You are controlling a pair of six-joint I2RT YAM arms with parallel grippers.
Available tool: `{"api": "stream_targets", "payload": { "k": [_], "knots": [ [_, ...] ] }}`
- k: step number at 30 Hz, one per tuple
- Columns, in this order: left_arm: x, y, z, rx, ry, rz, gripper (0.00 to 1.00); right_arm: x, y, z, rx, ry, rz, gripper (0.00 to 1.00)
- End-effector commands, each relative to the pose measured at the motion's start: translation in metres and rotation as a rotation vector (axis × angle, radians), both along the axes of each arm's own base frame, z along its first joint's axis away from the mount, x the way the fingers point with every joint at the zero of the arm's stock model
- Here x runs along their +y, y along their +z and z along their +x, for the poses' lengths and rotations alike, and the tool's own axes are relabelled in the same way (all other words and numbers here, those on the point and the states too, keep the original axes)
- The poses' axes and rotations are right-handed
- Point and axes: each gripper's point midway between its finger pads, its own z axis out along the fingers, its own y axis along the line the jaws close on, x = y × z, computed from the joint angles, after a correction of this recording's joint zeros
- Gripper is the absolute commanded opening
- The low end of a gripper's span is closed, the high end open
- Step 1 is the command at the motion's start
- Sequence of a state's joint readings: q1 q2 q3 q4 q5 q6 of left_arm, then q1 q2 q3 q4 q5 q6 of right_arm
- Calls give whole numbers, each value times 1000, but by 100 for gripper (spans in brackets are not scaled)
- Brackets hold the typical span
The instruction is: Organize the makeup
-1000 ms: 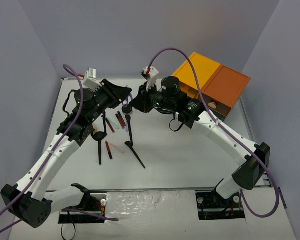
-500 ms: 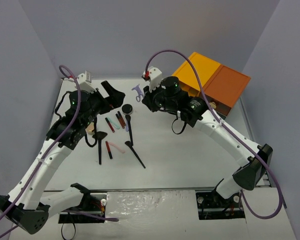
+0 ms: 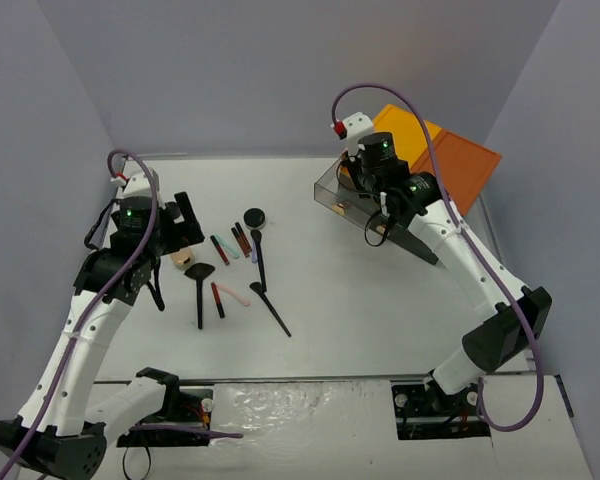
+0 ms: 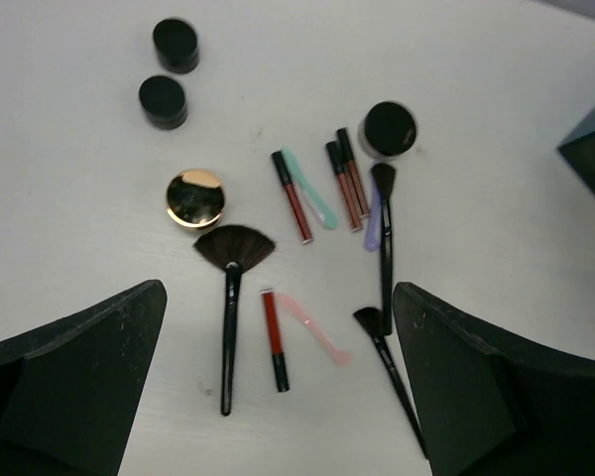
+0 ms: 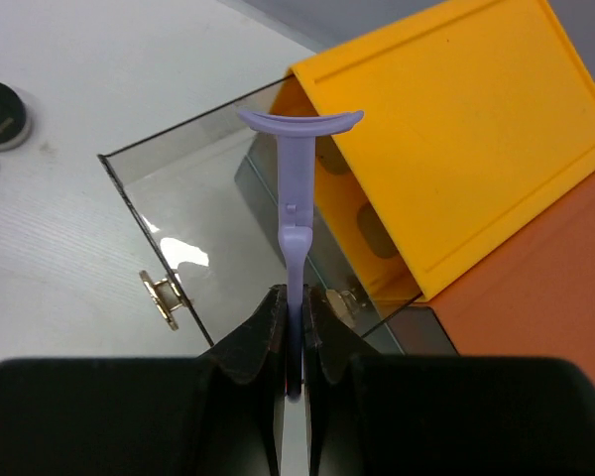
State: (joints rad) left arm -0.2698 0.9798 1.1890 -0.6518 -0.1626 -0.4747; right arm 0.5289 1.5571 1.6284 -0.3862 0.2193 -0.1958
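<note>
Pinched tight, the right gripper's [image 5: 294,309] jaws hold a lilac eyelash curler upright over the clear drawer [image 5: 193,169] at far right, seemingly to drop it in. The left gripper [image 4: 278,327] hangs spread wide above the makeup [image 4: 228,297] on the left, ready to pick.

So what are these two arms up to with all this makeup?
They are tidying it. The right gripper is shut on a lilac eyelash curler, holding it over the open clear drawer of the orange box. The left gripper hangs open, holding nothing, over the rest of the makeup: brushes, sticks, jars and a compact spread on the table.
</note>
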Motion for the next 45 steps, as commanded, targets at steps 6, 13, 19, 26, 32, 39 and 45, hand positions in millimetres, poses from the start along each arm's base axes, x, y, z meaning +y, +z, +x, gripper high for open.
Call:
{"api": "stream_targets", "payload": {
  "k": [6, 13, 19, 26, 32, 39, 45],
  "knots": [
    [22, -15, -14, 29, -9, 86, 97, -13, -11, 23, 10, -76, -85, 21],
    [25, -28, -18, 58, -18, 117, 97, 0, 18, 18, -31, -43, 2, 42],
    [29, -39, -21, 84, -13, 134, 97, 66, 45, -9, -59, 105, 118, 51],
    [38, -44, -30, 71, 8, 165, 97, 155, 33, -36, 6, 231, 262, 57],
    [44, -48, -39, 38, 18, 179, 97, 153, 13, -25, -4, 96, 251, 55],
    [44, -62, -46, 21, 17, 171, 97, 58, 9, -2, 0, -104, 291, 54],
    [44, -66, -43, 15, 17, 170, 97, 2, 12, 8, 22, -166, 367, 54]
  ]
}}
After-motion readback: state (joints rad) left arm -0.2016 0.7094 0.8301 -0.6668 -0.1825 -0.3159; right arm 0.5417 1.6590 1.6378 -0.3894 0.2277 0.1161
